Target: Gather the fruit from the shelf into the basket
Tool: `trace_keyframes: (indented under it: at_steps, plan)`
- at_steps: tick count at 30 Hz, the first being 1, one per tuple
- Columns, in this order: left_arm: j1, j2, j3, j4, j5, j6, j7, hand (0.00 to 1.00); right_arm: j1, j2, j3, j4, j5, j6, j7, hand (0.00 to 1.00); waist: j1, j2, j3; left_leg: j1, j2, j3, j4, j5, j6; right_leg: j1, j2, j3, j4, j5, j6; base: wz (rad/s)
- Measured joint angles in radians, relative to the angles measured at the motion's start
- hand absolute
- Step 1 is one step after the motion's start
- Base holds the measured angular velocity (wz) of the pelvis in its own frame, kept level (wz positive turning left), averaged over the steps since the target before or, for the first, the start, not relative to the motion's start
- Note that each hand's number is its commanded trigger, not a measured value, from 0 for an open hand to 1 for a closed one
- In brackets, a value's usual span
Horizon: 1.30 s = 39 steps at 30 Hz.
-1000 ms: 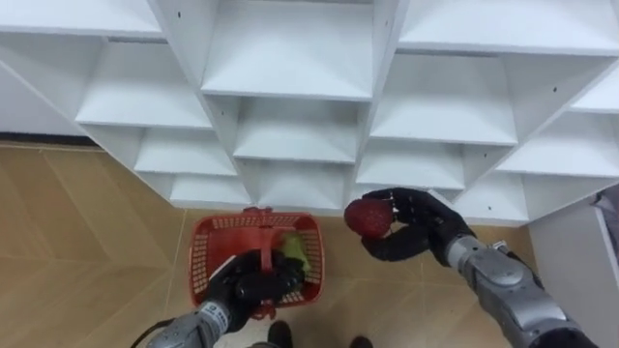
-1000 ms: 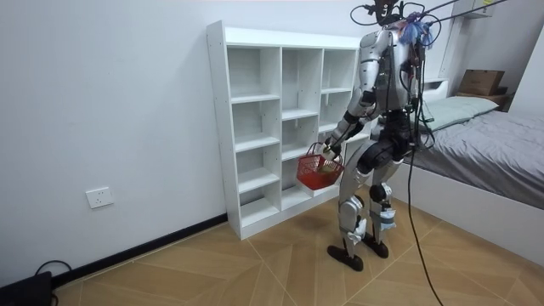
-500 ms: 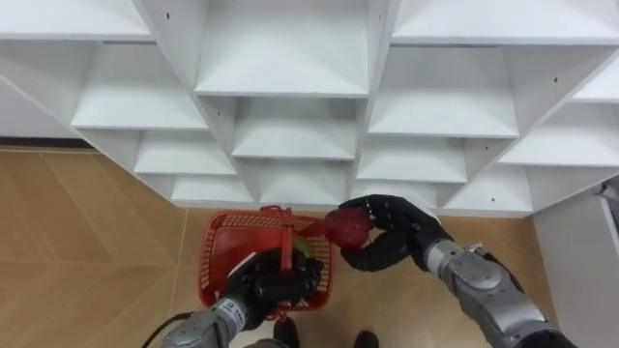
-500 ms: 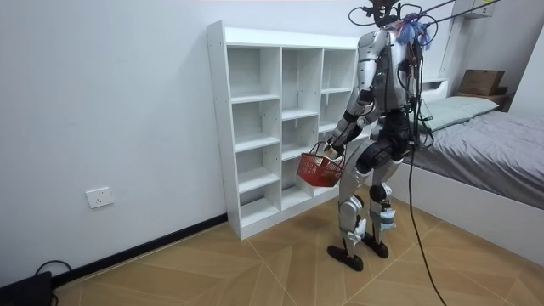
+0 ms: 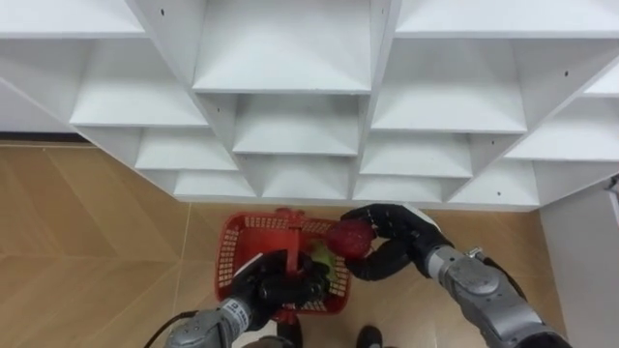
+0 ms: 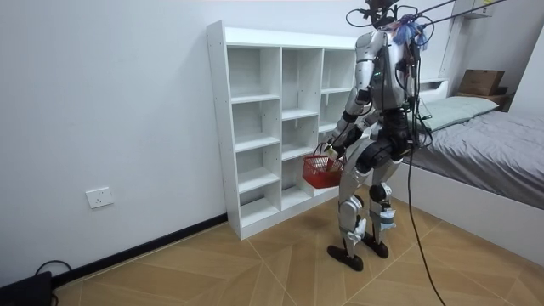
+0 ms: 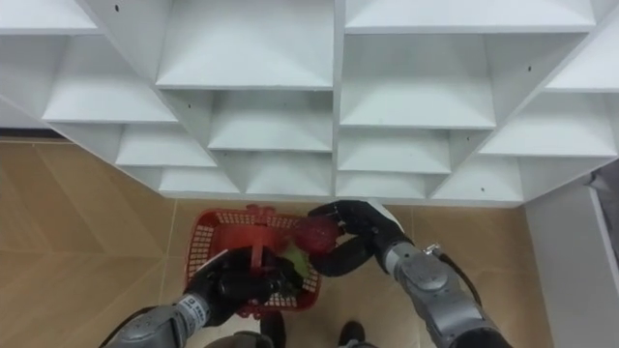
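A red plastic basket (image 5: 242, 249) (image 7: 208, 237) (image 6: 321, 173) hangs in front of me, and my left hand (image 5: 276, 287) (image 7: 232, 285) is shut on its red handle. Inside it lies a green fruit (image 5: 322, 261) (image 7: 294, 259). My right hand (image 5: 392, 242) (image 7: 353, 237) is shut on a red fruit (image 5: 348, 237) (image 7: 315, 232), holding it over the basket's right rim. I stand facing the white closet (image 5: 290, 97) (image 6: 280, 119), whose shelves in view are bare.
Wooden floor (image 5: 87, 242) lies below the closet. In the room view a bed (image 6: 493, 136) stands behind me at the right, and a wall socket (image 6: 99, 197) sits low on the wall at the left.
My right hand has carried the red fruit leftward from beside the basket to above its right rim. The basket has shifted right, toward that hand.
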Motion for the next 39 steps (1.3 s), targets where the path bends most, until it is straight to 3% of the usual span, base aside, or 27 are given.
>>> trace_keyframes:
  at_steps: [28,29,30,31,39]
  plan:
    - [-0.017,0.000,0.000,0.000,0.046,0.001,-0.020,1.00,-0.003,0.027,0.010,0.044,-0.045,0.002,-0.030,1.00,-0.001,-0.001,0.0004,-0.003,0.000,-0.002,0.003,0.000,0.000,-0.002,0.000,0.000,0.001,0.000,0.000,0.00]
    - [-0.017,0.000,0.000,0.000,0.046,0.001,-0.020,1.00,-0.003,0.027,0.010,0.044,-0.045,0.002,-0.030,0.66,-0.001,-0.002,0.0005,-0.003,0.000,-0.002,0.003,0.000,0.000,-0.002,0.000,0.000,0.001,0.000,0.000,0.00]
    - [-0.017,0.000,0.000,0.000,0.046,0.001,-0.020,1.00,-0.003,0.027,0.010,0.044,-0.045,0.002,-0.030,0.16,-0.001,-0.002,0.0006,-0.003,0.000,-0.002,0.003,0.000,0.000,-0.002,0.000,0.000,0.001,0.000,0.000,0.00]
    - [-0.017,0.000,0.000,0.000,0.046,0.001,-0.020,1.00,-0.003,0.027,0.010,0.044,-0.045,0.002,-0.030,0.00,-0.001,-0.002,0.0006,-0.003,0.000,-0.002,0.003,0.000,0.000,-0.002,0.000,0.000,0.001,0.000,0.000,0.00]
    - [-0.017,-0.003,0.000,0.000,0.046,0.001,-0.021,1.00,-0.003,0.040,0.010,0.044,-0.109,0.002,-0.032,0.00,-0.004,-0.005,0.0016,-0.003,0.000,-0.001,0.003,0.000,0.000,-0.002,0.000,0.000,0.001,0.000,0.000,0.00]
